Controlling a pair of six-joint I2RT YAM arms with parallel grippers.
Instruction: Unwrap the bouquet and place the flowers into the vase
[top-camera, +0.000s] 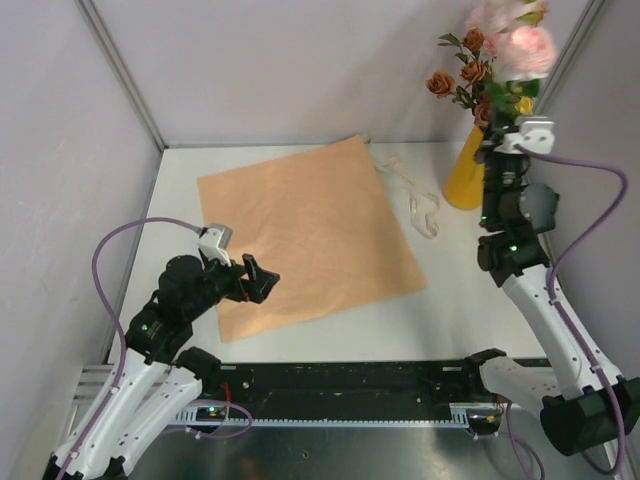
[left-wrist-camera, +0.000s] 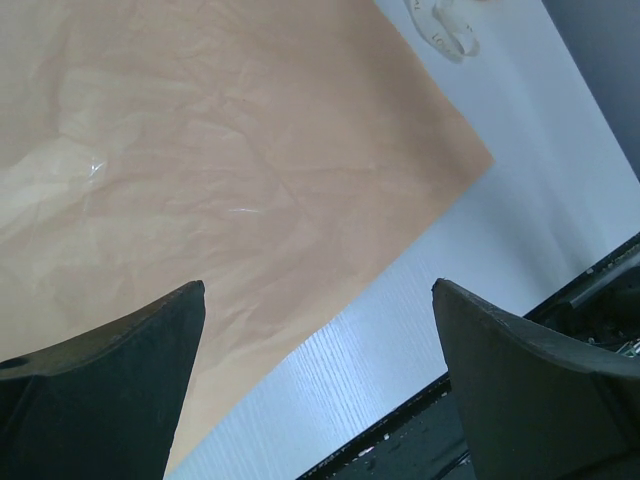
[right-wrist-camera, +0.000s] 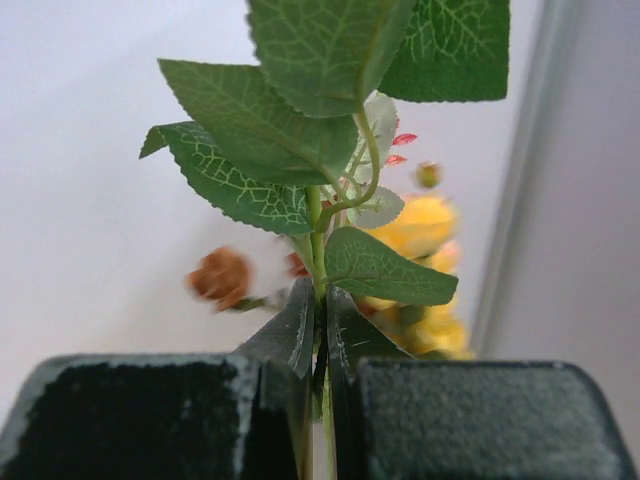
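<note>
The flowers (top-camera: 500, 50), pink, yellow and rust-brown blooms on leafy stems, stand upright at the back right, right above the mustard-yellow vase (top-camera: 465, 180). My right gripper (top-camera: 490, 135) is shut on a green stem (right-wrist-camera: 315, 215), with its fingertips (right-wrist-camera: 321, 295) pinched together just under the leaves. The gripper hides the stems' lower ends. The bouquet's wrapping paper (top-camera: 305, 230) lies spread flat, peach side up. My left gripper (top-camera: 262, 278) hovers open over the paper's near edge (left-wrist-camera: 220, 170), and nothing sits between its fingers (left-wrist-camera: 318, 290).
A cream ribbon (top-camera: 420, 205) lies loose on the white table between the paper and the vase, seen also at the top of the left wrist view (left-wrist-camera: 445, 25). Walls close in the back and both sides. A black rail (top-camera: 350, 385) runs along the near edge.
</note>
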